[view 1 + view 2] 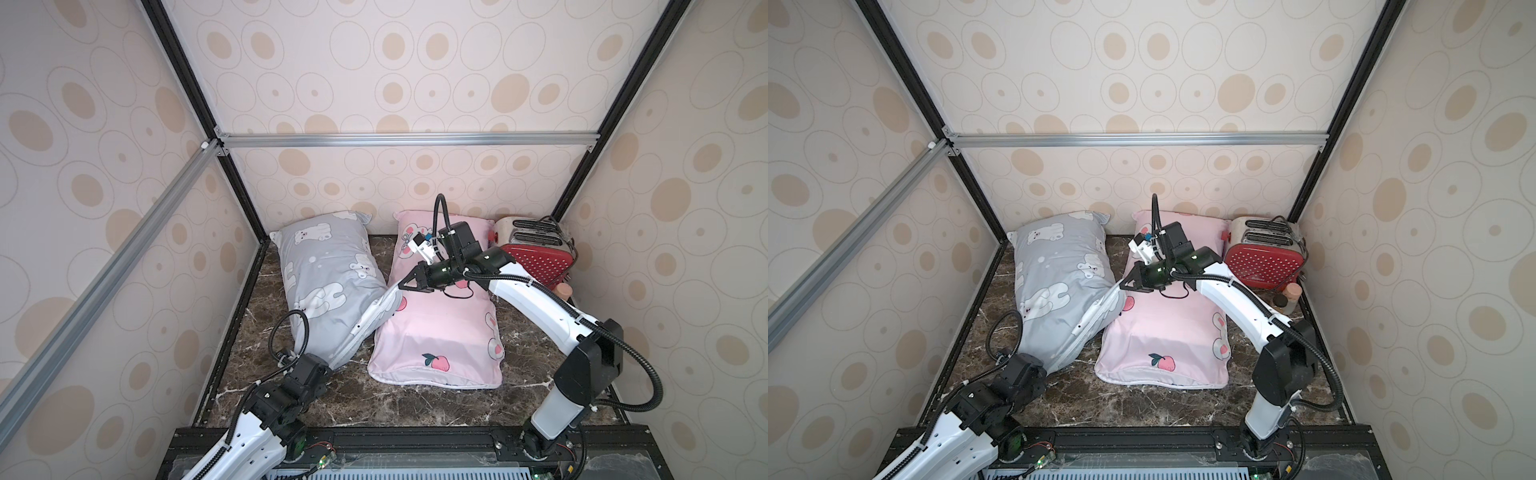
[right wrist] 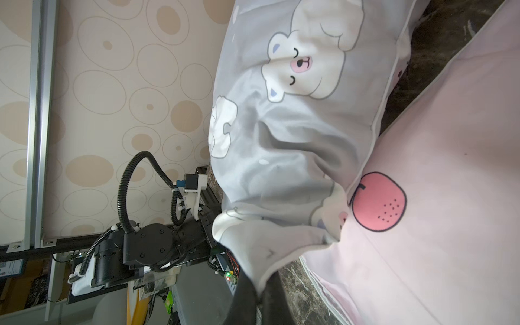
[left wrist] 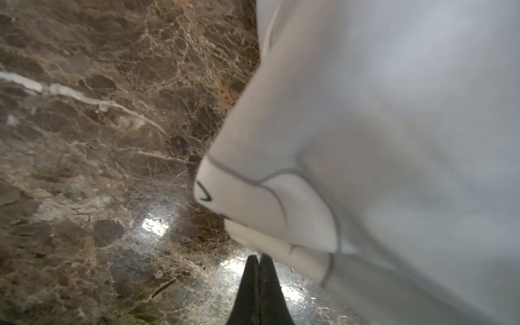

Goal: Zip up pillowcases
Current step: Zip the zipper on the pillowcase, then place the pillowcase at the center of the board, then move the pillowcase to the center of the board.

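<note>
Right hand [image 1: 401, 286] is pressed together on a fold of cloth at one corner of the grey pillow [image 1: 328, 270], lifting that corner so it overhangs the pink pillow [image 1: 440, 332]; its wrist view shows the grey cloth bunched right into the closed fingers [image 2: 243, 298]; left hand [image 3: 258, 261] is also pressed together, low over the worktop [image 1: 399, 403] at the grey pillow's near corner, with cloth just beyond its tips; whether it pinches a zip tab or only meets the cloth cannot be told, since that view is blurred and both top views hide the tips under the wrist; the white zip edge [image 1: 365, 322] runs as a straight slanted line between the two hands, from the near corner by the left hand away and rightward to the raised corner in the right hand; the coming move seems to turn on that line: the slider would have to travel along it, one hand anchoring the edge taut while the other pulls along the same axis; the left hand is nearer the near end, the right nearer the far end; where the slider sits is not visible; the pink pillow lies flat alongside, lengthwise away from the robot, its white edge toward the robot, gripped by neither hand
</note>
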Controlling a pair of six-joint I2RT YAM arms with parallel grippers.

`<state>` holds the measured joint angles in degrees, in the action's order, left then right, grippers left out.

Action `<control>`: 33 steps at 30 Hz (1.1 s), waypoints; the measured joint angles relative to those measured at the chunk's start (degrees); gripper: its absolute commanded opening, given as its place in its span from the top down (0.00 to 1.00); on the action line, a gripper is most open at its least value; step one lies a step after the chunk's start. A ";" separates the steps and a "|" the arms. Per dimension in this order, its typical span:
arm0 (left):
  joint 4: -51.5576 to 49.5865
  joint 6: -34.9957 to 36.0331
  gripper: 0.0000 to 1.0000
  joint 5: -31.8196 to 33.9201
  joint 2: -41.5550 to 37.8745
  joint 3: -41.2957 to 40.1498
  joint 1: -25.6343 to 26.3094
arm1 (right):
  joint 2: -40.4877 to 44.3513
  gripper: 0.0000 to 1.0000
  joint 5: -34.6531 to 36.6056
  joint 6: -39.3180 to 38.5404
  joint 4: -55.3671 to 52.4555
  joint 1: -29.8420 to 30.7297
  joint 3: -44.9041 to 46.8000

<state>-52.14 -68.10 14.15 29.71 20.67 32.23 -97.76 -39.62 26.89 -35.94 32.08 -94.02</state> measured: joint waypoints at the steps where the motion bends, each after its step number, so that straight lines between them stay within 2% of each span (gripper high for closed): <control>1: 0.02 -0.04 1.00 0.09 0.26 0.00 0.00 | -0.31 1.00 0.00 -0.26 -0.22 -0.26 -0.46; 7: 0.04 -0.04 1.00 0.44 0.37 0.00 0.00 | -0.61 1.00 0.44 -2.19 -2.91 -1.11 -0.76; 8: 0.07 0.00 0.98 0.44 0.46 0.00 0.00 | -0.61 0.99 0.74 -2.62 -3.37 -1.14 -0.76; 9: 0.09 0.22 0.87 0.48 0.66 0.11 0.00 | -0.61 0.94 0.98 -3.17 -4.00 -1.16 -0.76; 10: 0.04 0.68 0.76 0.55 1.09 0.50 0.00 | -0.61 0.86 1.25 -3.96 -4.94 -1.22 -0.76; 12: -0.98 2.21 0.62 0.87 3.10 3.04 -0.02 | -0.52 0.53 2.23 -5.14 -6.54 -1.36 -0.39; 13: -2.01 3.37 0.58 1.20 4.83 5.55 -0.04 | -0.22 0.41 2.99 -5.84 -6.93 -1.46 0.37; 15: -4.00 6.23 0.52 1.64 9.66 13.09 -0.04 | 0.98 0.28 5.42 -7.15 -8.50 -1.75 3.13; 16: -4.44 7.50 0.51 1.95 12.59 17.92 0.15 | 1.90 0.18 6.88 -7.48 -9.68 -1.92 5.03; 17: -4.70 9.16 0.50 2.29 15.17 22.25 0.59 | 2.84 0.14 8.28 -7.52 -10.58 -2.12 6.86; 20: -3.91 14.05 0.50 3.23 24.09 35.21 3.17 | 6.86 0.10 13.68 -7.48 -14.38 -3.17 13.49; 23: -0.09 18.23 0.51 2.16 33.14 42.99 6.62 | 11.23 0.09 21.81 -6.29 -19.63 -4.61 18.08; 27: 8.04 21.49 0.56 -0.74 46.07 45.27 11.28 | 16.15 0.15 33.81 -4.04 -27.58 -5.46 20.63; 29: 11.10 22.23 0.57 -1.92 52.02 45.27 13.73 | 18.23 0.20 36.79 -3.23 -29.90 -5.18 22.56; 33: 18.05 22.73 0.58 -5.42 60.83 45.22 16.37 | 22.25 0.24 37.79 -0.79 -32.85 -2.60 28.94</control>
<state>-34.09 -45.36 8.73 90.54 65.89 48.60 -75.50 -1.83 26.11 -68.79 29.47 -65.08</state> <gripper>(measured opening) 0.423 0.767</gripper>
